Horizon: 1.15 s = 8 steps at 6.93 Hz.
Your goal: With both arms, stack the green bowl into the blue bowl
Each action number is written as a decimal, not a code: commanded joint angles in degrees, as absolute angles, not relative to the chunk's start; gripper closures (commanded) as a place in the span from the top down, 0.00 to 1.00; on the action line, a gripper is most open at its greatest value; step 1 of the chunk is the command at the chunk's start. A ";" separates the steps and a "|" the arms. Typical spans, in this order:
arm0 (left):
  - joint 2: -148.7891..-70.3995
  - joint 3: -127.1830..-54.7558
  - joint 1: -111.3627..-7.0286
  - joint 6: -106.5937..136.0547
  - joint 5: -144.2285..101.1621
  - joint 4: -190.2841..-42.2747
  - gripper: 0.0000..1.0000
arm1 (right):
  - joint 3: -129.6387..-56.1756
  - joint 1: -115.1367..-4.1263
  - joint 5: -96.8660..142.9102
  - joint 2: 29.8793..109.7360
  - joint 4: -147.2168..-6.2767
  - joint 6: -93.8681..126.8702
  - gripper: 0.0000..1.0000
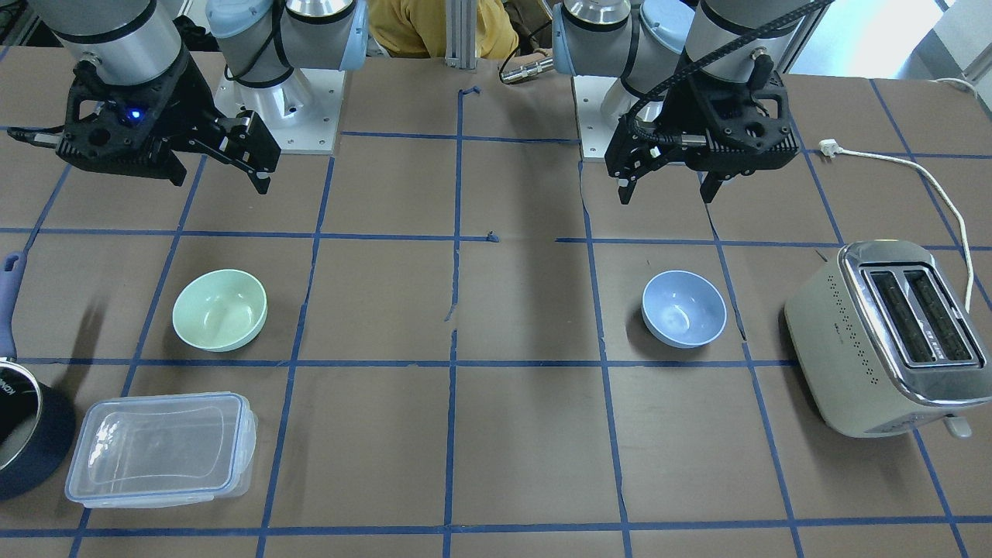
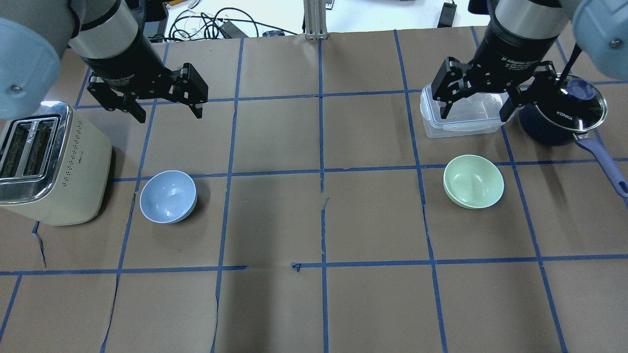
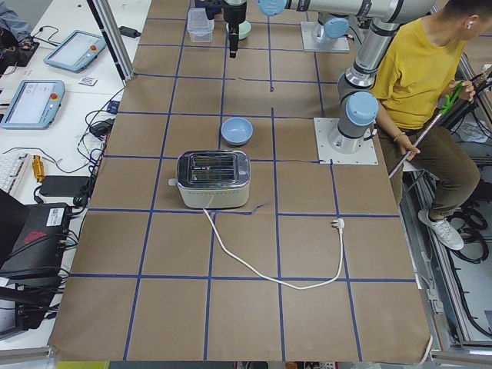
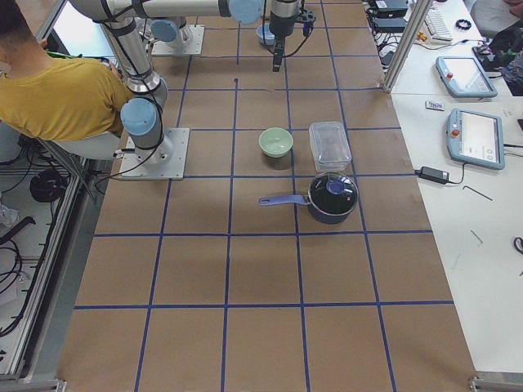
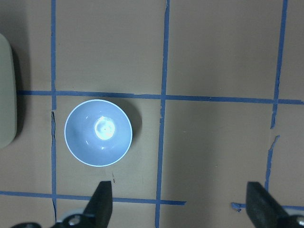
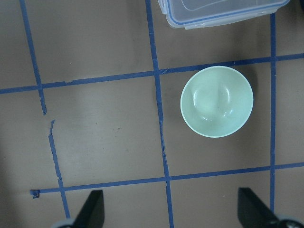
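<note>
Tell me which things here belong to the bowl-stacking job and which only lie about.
For the job: green bowl, blue bowl, left gripper and right gripper, both open.
Lying about: toaster, clear plastic container, lidded pot.

blue bowl (image 3: 236, 131) just beyond toaster (image 3: 213, 178), green bowl (image 3: 244, 31) far off near clear container (image 3: 200, 23)

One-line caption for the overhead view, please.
Left arm and right arm raised, jaws open; blue bowl by the toaster, green bowl by the clear box, both untouched.
</note>
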<state>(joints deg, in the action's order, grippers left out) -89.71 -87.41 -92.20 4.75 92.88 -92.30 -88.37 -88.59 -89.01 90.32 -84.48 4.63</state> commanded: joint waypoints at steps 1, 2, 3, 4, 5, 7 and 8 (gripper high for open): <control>-90.00 -86.22 -92.20 4.75 92.90 -93.52 1.00 | -88.33 -88.51 -92.25 90.53 -84.11 4.40 1.00; -90.09 -86.13 -92.28 4.75 92.81 -93.52 1.00 | -88.50 -88.59 -91.76 90.70 -84.20 4.57 1.00; -90.00 -86.13 -92.20 4.75 92.81 -93.52 1.00 | -88.16 -88.59 -91.93 90.70 -84.20 4.57 1.00; -90.00 -86.22 -92.02 4.75 92.81 -93.52 1.00 | -88.15 -88.51 -92.02 90.62 -84.29 4.57 1.00; -90.00 -86.31 -92.02 4.75 92.90 -93.52 1.00 | -88.42 -88.59 -91.93 90.62 -84.29 4.66 1.00; -89.83 -86.31 -91.93 4.75 92.81 -93.43 1.00 | -87.90 -88.59 -91.67 90.79 -84.20 4.66 1.00; -89.82 -86.31 -91.93 4.75 92.81 -93.43 1.00 | -88.24 -88.59 -90.36 90.70 -84.20 4.57 1.00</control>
